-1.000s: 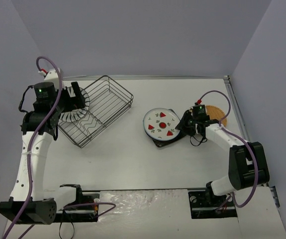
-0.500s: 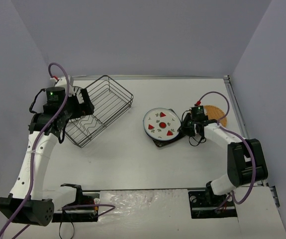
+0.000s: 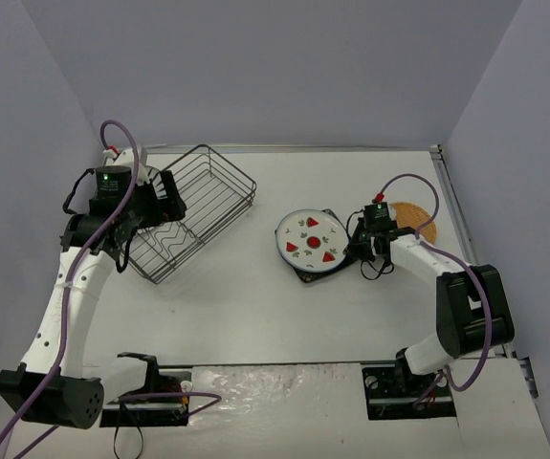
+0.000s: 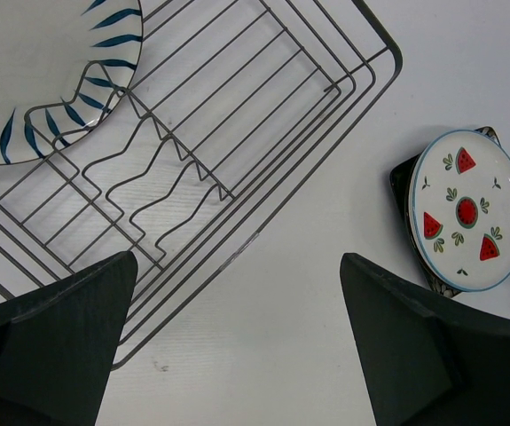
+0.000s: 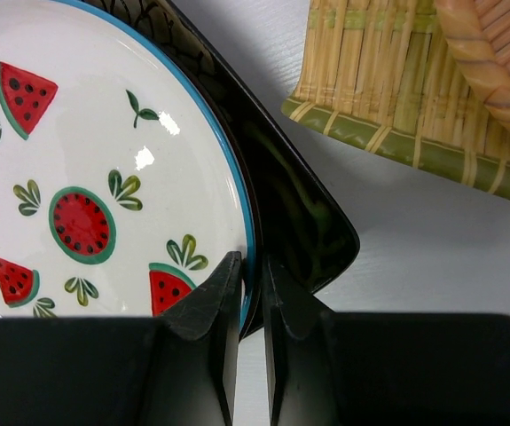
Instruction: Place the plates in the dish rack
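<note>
Left pincer hangs above the wire, its two dark wedge fingers spread wide with nothing between them. Directly beyond it is the dish rack: a rectangular basket of thin dark wire with wavy dividers zigzagging across its floor. Up and to the left of that pincer, inside the rack, sits the striped plate, glossy white with dark radial strokes round the rim. A divider wire crosses its lower edge, and I can't tell whether it leans or lies flat.

Over to the right pincer: black fingers closed to a narrow slit, pinched onto the thin blue rim of the fruit plate. That plate spreads away to the pincer's left, round and shiny white with red watermelon slices and green sprigs. Under it, jutting out just right of the tips, is a corner of the square plate, glossy black. Further up and right, on the white table, lies a slatted bamboo mat with a green edge, and on it a woven tan plate.
</note>
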You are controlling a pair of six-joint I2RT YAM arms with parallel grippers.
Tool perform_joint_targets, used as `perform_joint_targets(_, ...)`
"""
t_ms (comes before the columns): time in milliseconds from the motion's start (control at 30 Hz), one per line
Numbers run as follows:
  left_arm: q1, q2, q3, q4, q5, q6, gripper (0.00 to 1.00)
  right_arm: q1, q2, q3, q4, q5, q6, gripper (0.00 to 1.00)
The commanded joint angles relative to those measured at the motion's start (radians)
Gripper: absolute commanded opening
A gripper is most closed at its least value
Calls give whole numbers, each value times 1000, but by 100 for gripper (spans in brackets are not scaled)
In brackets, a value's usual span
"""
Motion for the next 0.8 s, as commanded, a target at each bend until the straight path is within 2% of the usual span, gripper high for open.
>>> perform_joint_targets(0,-6,-2,12,53,21,-14,97,4,-32,53,-40,76,-28,7)
perform_joint_targets(200,-7,1,7,55,28,-9,97,9,-45,92,-80,105,-52,0)
perform_joint_targets(533,-8,4,13,56,35,-5,97,-6,-95,107,-122,141,-56,0)
perform_joint_targets(767,-8,6,11,59,50,-3,97,-108,-147,52,-125,114,-63,0)
